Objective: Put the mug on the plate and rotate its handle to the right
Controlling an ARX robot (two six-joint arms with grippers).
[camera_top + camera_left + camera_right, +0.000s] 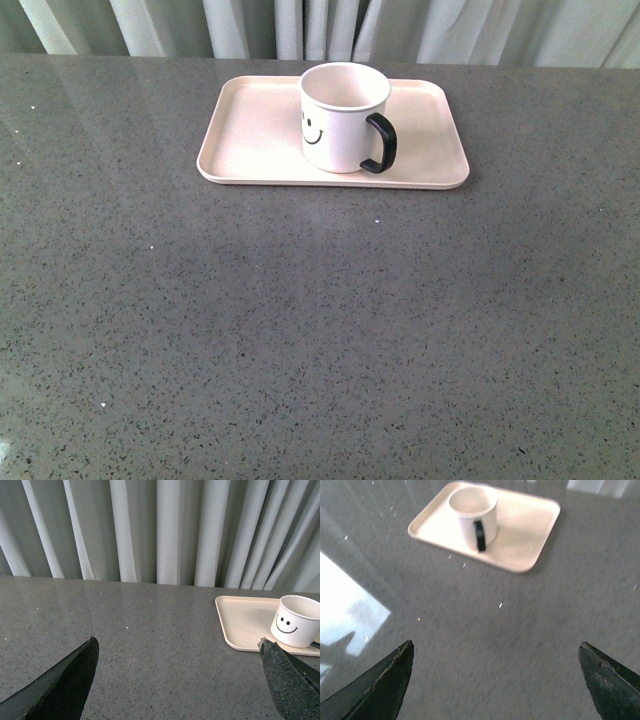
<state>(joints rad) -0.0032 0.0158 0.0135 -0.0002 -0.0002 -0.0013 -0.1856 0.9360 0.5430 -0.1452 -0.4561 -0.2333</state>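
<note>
Empty and spread, left gripper [177,641] and right gripper [495,644] stand clear; mug [343,115] on plate [230,170], upper centre, handle [381,143] right.

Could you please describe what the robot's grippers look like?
Only the finger ends show. The left gripper has two black, wedge-shaped fingers tapering to points, with a rough, speckled surface; the right gripper looks alike. No cables or markings are visible.
</note>
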